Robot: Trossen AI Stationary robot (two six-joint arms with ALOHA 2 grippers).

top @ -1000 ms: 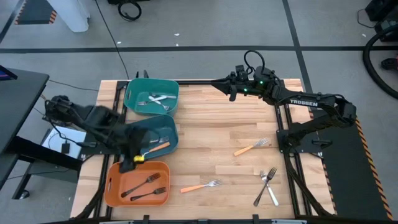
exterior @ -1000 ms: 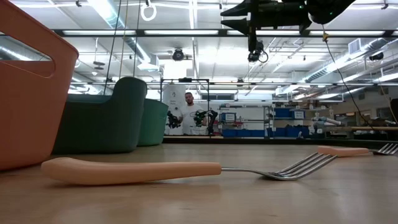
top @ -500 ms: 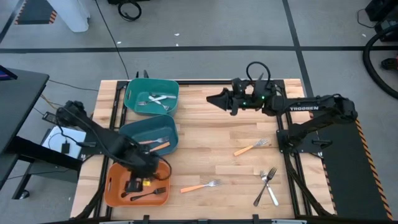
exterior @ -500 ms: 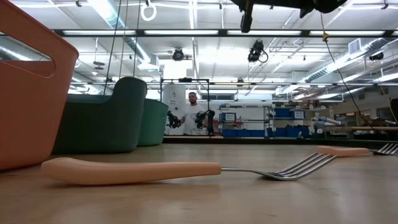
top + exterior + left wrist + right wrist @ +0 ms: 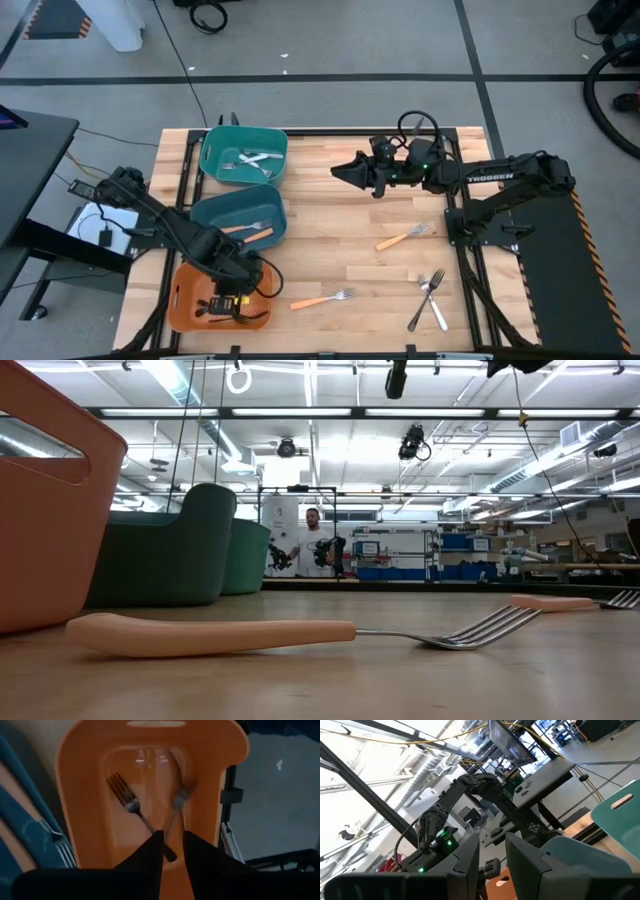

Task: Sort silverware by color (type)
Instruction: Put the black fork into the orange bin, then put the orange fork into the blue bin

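Silverware is partly sorted: two dark forks lie in the orange bin, white-handled ones in the teal bin, two orange-handled ones in the blue bin. Left gripper hovers over the orange bin, fingers parted w/ nothing between them, one black fork's handle end just under the tips. Looks like the drop-off step, tho it's hard to tell if that fork is fully clear. Right gripper waits up high mid-table, jaws apart, empty. Left on the table: two orange-handled forks, plus a crossed pair near the right edge. Next move prob calls for lifting out of the bin, then reaching for an orange-handled fork for the blue bin.
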